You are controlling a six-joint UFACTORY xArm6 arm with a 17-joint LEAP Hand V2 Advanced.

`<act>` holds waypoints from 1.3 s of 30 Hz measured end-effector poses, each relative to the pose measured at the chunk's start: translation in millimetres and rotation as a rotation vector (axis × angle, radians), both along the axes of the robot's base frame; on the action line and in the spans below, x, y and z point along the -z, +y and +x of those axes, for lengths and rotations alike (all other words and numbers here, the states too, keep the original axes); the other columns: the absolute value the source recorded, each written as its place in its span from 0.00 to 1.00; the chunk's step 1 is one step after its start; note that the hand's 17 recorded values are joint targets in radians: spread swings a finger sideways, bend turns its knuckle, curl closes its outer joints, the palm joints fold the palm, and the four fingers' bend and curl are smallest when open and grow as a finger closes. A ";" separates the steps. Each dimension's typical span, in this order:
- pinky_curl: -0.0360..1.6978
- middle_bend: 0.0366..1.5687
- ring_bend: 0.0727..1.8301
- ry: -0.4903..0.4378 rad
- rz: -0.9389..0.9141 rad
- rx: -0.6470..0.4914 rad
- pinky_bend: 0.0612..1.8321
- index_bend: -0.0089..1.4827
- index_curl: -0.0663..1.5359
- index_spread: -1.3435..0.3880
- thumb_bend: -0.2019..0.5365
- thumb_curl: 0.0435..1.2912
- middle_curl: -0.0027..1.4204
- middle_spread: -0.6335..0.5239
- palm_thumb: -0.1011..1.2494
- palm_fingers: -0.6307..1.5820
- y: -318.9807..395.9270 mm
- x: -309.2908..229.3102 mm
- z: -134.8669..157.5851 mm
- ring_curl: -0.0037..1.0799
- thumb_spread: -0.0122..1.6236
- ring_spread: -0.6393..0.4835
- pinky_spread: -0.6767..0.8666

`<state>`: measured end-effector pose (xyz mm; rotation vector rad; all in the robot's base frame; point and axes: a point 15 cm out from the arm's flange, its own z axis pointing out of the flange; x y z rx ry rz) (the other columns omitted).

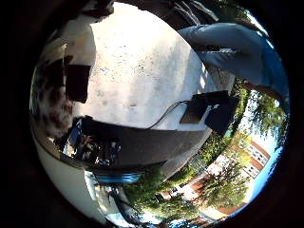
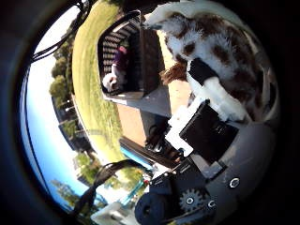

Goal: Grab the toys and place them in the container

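A white plush toy with brown spots (image 2: 206, 42) fills much of the thumb side view, close against my palm. My right hand (image 2: 206, 131) has a white and black finger (image 2: 220, 98) curled onto its fur, holding it. Beyond the plush stands a black slatted container (image 2: 145, 51) on a pale surface. Inside it lies a small white and purple toy (image 2: 115, 75). The same spotted plush shows as a blur (image 1: 50, 104) at the edge of the little finger side view.
A pale speckled table top (image 1: 142, 61) carries a black flat device (image 1: 209, 111) and a black panel (image 1: 78, 83). A person in blue trousers (image 1: 228, 45) stands at its far side. Grass (image 2: 91, 70), trees and buildings lie around.
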<state>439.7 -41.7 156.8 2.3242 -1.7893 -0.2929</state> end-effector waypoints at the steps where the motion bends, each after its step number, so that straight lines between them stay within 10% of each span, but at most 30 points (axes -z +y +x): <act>1: 0.57 0.74 0.79 -0.012 0.001 -0.003 0.76 0.59 0.13 0.20 0.26 0.54 0.79 0.33 0.81 0.65 1.6 -5.5 1.3 0.78 0.70 0.47 0.56; 18: 0.62 0.78 0.83 -0.128 0.131 -0.227 0.79 0.70 0.15 0.18 0.26 0.59 0.82 0.32 0.79 0.62 187.3 -139.5 7.9 0.78 0.70 0.47 0.54; 29: 0.63 0.79 0.85 -0.122 0.194 -0.276 0.78 0.71 0.16 0.19 0.23 0.58 0.82 0.33 0.72 0.59 335.6 -70.9 52.9 0.77 0.71 0.48 0.53; 32: 0.60 0.72 0.78 -0.169 0.213 -0.259 0.74 0.72 0.18 0.27 0.23 0.54 0.76 0.36 0.70 0.60 358.2 -40.1 70.6 0.70 0.72 0.55 0.56; 39: 0.52 0.36 0.56 -0.085 0.176 -0.249 0.58 0.56 0.18 0.54 0.22 0.47 0.54 0.48 0.65 0.24 357.6 30.3 65.2 0.52 0.71 0.74 0.66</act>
